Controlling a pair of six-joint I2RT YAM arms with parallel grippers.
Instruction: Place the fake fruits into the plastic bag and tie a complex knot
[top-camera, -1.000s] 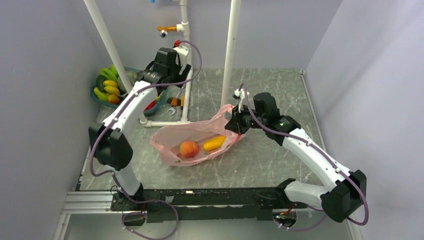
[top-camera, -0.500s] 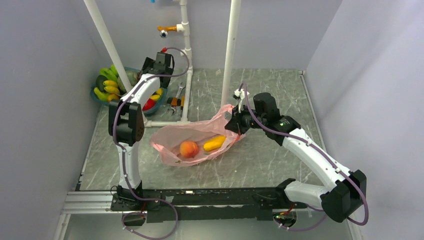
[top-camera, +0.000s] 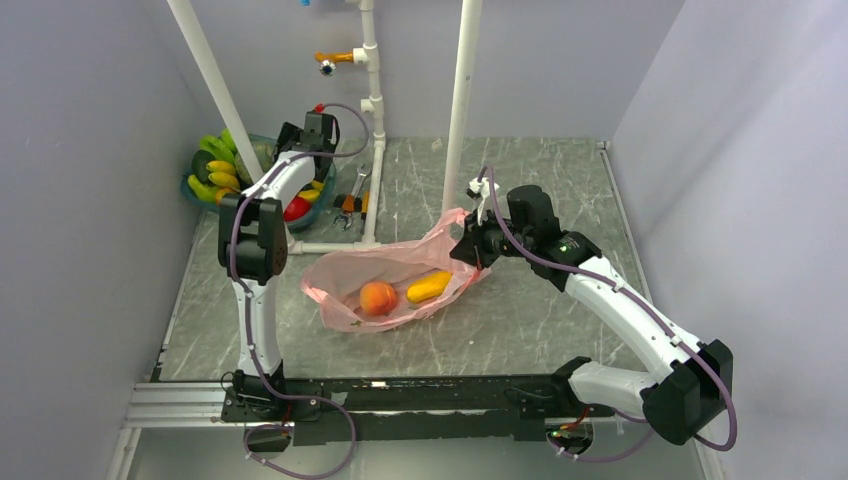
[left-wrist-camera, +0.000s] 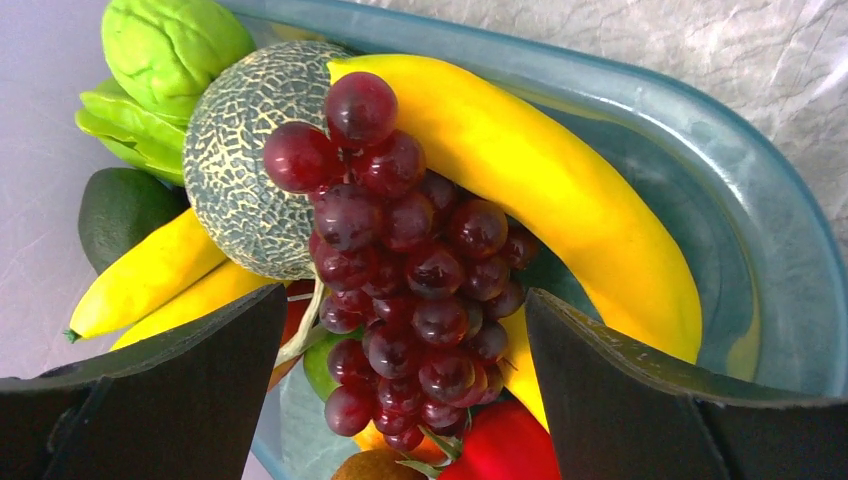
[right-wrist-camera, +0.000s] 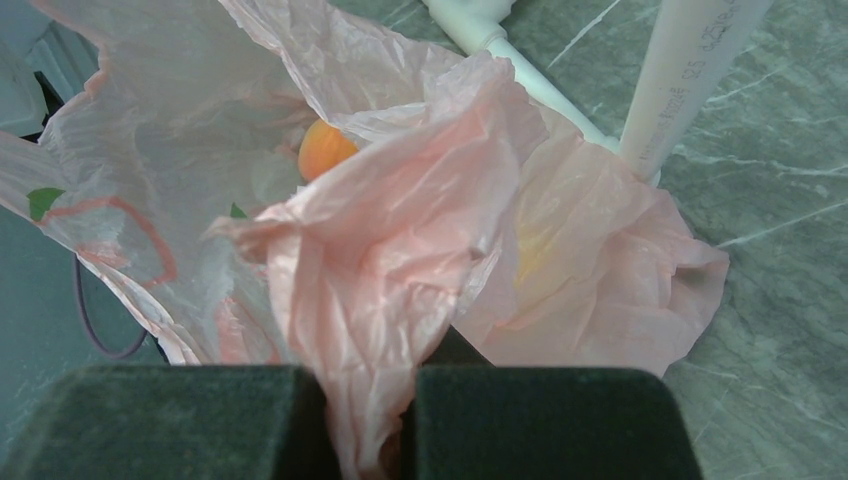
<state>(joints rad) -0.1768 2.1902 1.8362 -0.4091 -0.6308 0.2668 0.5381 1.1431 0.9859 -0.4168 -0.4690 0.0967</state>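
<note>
Right claw (right-wrist-camera: 365, 405) closed, pinching a bunched fold of the bag (right-wrist-camera: 400, 230); pink film rises out of the gap between its fingers (right-wrist-camera: 180, 420). The grip is at the bag's right end, which is pulled up off the table (top-camera: 540, 180). The rest of the bag lies slack on the table, film loose, not tied. Inside the bag: peach (top-camera: 377, 298) near the middle, yellow fruit (top-camera: 429, 287) just right of it; cannot tell if they touch. White pipe (top-camera: 460, 100) stands upright just behind the bag's right end.

Left claw (left-wrist-camera: 405, 300) open wide, holding nothing, well to the far left of the bag, over the basin (left-wrist-camera: 760, 230). Grapes (left-wrist-camera: 410, 270) sit between its two pads (left-wrist-camera: 600, 400), no contact seen on either side. Grapes lie on top of the pile, against the melon (left-wrist-camera: 240, 150) on one side and a big banana (left-wrist-camera: 540, 170) on the other. More bananas (left-wrist-camera: 150, 280) lie beyond the melon, with a green leafy piece (left-wrist-camera: 170, 40) and a dark green fruit (left-wrist-camera: 120, 210) at the basin's edge. Red piece (left-wrist-camera: 500, 445) and a brown fruit (left-wrist-camera: 375, 467) lie under the grapes' near end. Wrench (top-camera: 352, 195) lies on the table between basin and bag, behind the bag's left end.
</note>
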